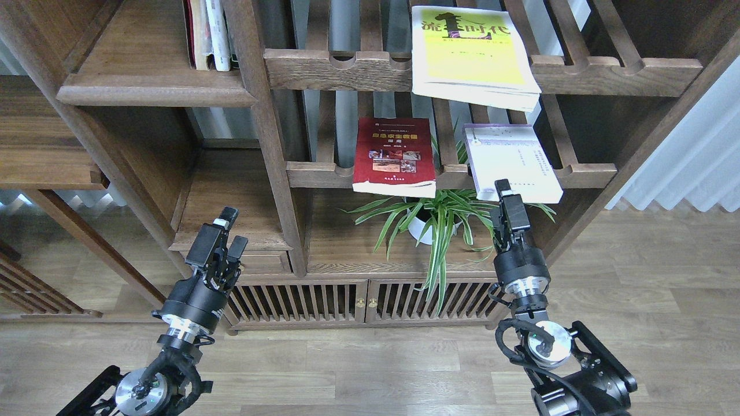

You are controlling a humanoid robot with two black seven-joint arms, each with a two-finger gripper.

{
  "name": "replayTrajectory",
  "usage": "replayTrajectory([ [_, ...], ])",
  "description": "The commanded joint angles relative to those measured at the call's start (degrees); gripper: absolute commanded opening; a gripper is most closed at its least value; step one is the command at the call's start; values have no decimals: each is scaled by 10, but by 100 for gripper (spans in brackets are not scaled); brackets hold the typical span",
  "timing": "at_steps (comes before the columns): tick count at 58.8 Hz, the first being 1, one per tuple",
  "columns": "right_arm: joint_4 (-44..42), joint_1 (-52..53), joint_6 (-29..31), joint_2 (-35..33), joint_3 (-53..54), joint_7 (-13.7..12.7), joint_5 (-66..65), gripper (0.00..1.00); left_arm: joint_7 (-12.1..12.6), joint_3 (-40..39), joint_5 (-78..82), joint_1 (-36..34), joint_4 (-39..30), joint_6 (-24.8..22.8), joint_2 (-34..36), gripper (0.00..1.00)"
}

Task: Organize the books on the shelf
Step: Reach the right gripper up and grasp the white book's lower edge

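The yellow-green book [471, 55] lies flat on the upper slatted rack, overhanging its front rail. The dark red book [395, 156] and the pale lavender-white book [511, 162] lie side by side on the lower slatted rack. The solid shelf board [144, 86] is at upper left and bears a few upright books [208, 34]. My right gripper [504, 188] points level forward, its tip at the lavender book's front edge; it is seen edge-on, so I cannot tell its fingers apart. My left gripper [232, 230] is open and empty, low in front of the left lower compartment.
A potted spider plant [430, 222] stands under the lower rack, just left of my right arm. A thick upright post [272, 156] separates the left compartments from the racks. A low cabinet with slatted doors [364, 300] is below. Wooden floor lies in front.
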Motion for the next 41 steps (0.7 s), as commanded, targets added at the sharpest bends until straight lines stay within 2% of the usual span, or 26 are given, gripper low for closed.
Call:
replayTrajectory([
  [1, -8, 11, -15, 0, 2, 1, 1, 99, 0, 0, 0, 0, 0, 0, 0, 100],
  [17, -12, 37, -80, 0, 26, 0, 16, 99, 0, -1, 0, 1, -5, 0, 1, 100],
  [32, -13, 53, -103, 0, 27, 0, 31, 98, 0, -2, 0, 14, -8, 0, -1, 100],
  [41, -13, 61, -116, 0, 26, 0, 43, 93, 0, -3, 0, 15, -8, 0, -1, 100],
])
